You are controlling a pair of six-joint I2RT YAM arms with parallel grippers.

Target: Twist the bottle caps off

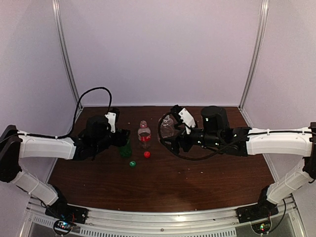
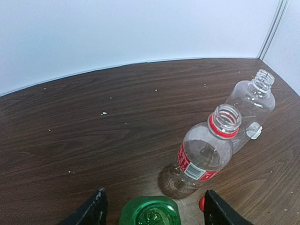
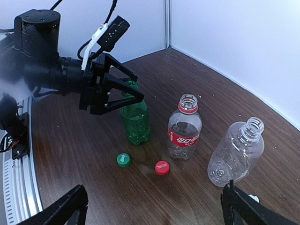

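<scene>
The green bottle (image 3: 135,119) stands upright with its mouth bare. My left gripper (image 3: 139,88) is open, its fingers (image 2: 91,212) on either side of the bottle's neck and apart from it. On the table in front lie the green cap (image 3: 123,160) and the red cap (image 3: 162,167). The clear bottle with the red label (image 3: 184,131) and the wider clear rounded bottle (image 3: 236,152) stand capless to the right. A small white cap (image 2: 254,131) lies by the rounded bottle. My right gripper (image 3: 154,216) is open, holds nothing, and hovers beside the rounded bottle (image 1: 168,127).
The dark wooden table (image 1: 197,177) is walled in white at the back and sides, with metal corner posts (image 1: 252,54). A black cable (image 1: 94,94) loops above the left arm. Both arms reach in from the near rail (image 1: 163,217).
</scene>
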